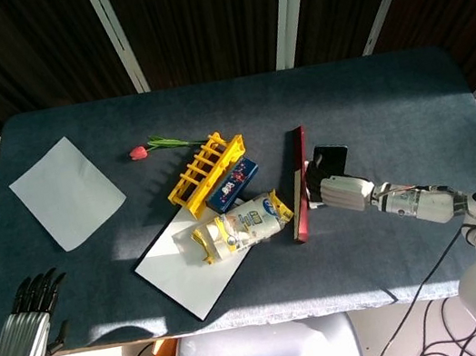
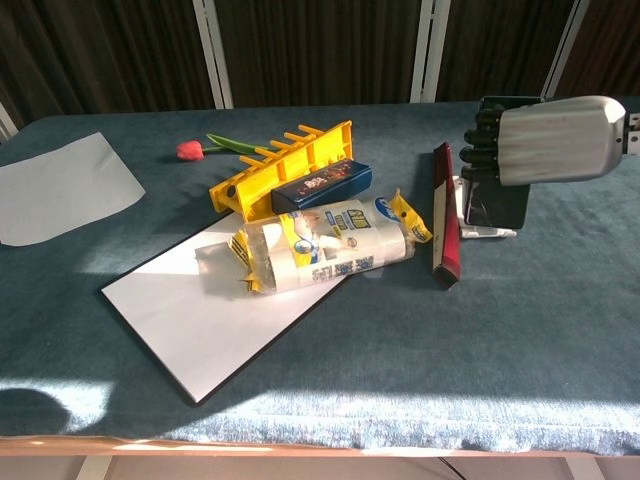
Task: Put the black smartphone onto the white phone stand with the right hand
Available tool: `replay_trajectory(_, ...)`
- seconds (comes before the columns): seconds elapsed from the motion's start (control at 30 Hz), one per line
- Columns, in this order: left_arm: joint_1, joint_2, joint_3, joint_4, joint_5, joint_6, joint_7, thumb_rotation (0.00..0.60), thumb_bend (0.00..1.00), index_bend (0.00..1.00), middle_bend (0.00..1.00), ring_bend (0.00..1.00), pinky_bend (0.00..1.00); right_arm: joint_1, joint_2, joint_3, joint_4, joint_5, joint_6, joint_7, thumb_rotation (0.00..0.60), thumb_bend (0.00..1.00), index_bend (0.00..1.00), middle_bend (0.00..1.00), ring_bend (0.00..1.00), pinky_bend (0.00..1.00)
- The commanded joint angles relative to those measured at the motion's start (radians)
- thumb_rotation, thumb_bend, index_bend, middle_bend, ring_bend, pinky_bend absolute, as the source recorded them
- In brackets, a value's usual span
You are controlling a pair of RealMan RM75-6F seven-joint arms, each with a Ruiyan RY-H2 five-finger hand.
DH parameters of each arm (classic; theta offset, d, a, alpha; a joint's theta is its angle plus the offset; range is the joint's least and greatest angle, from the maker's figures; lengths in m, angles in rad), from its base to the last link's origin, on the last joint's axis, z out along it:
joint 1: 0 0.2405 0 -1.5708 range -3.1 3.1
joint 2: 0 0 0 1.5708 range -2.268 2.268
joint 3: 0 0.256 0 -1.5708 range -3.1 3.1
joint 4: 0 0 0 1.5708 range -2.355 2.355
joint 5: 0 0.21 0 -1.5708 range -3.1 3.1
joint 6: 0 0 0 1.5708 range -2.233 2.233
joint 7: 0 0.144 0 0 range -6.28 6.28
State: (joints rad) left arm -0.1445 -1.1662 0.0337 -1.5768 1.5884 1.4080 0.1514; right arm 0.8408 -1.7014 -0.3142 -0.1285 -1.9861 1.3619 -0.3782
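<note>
Black smartphone (image 2: pixel 497 200) in right hand (image 2: pixel 545 142)

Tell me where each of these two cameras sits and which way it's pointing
Head view: high above the near edge, looking steeply down on the table; shows the left hand at lower left and the right hand with its arm.
Chest view: low at the near edge, looking across the tabletop toward the dark windows; only the right hand shows.
Shared: the right hand gripping the black smartphone at the white phone stand.
</note>
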Motion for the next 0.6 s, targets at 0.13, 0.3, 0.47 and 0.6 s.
replay_trajectory(0.13, 0.000, -0.001, 0.000, 0.000, 0.000, 0.000, 0.002, 0.600, 0.40, 0.00, 0.00, 0.00, 0.00, 0.000, -0.003, -0.007, 0.001, 0.002, -0.001, -0.002, 0.600, 0.44, 0.77, 0.65, 0.56, 0.47)
replay_trajectory(0.3, 0.000, -0.001, 0.000, 0.000, -0.001, 0.000, 0.003, 0.600, 0.40, 0.00, 0.00, 0.00, 0.00, 0.000, -0.005, -0.004, 0.004, 0.013, -0.006, -0.011, 0.600, 0.44, 0.67, 0.58, 0.52, 0.44)
replay_trajectory(0.47, 0.000, -0.001, 0.001, -0.001, -0.001, 0.000, 0.004, 0.600, 0.40, 0.00, 0.00, 0.00, 0.00, -0.001, -0.008, -0.005, 0.000, 0.019, -0.023, -0.021, 0.600, 0.44, 0.47, 0.44, 0.42, 0.39)
replay_trajectory(0.6, 0.000, -0.002, 0.000, -0.001, -0.003, -0.001, 0.006, 0.600, 0.40, 0.00, 0.00, 0.00, 0.00, -0.001, -0.010, -0.007, -0.003, 0.022, -0.030, -0.023, 0.600, 0.44, 0.38, 0.40, 0.38, 0.37)
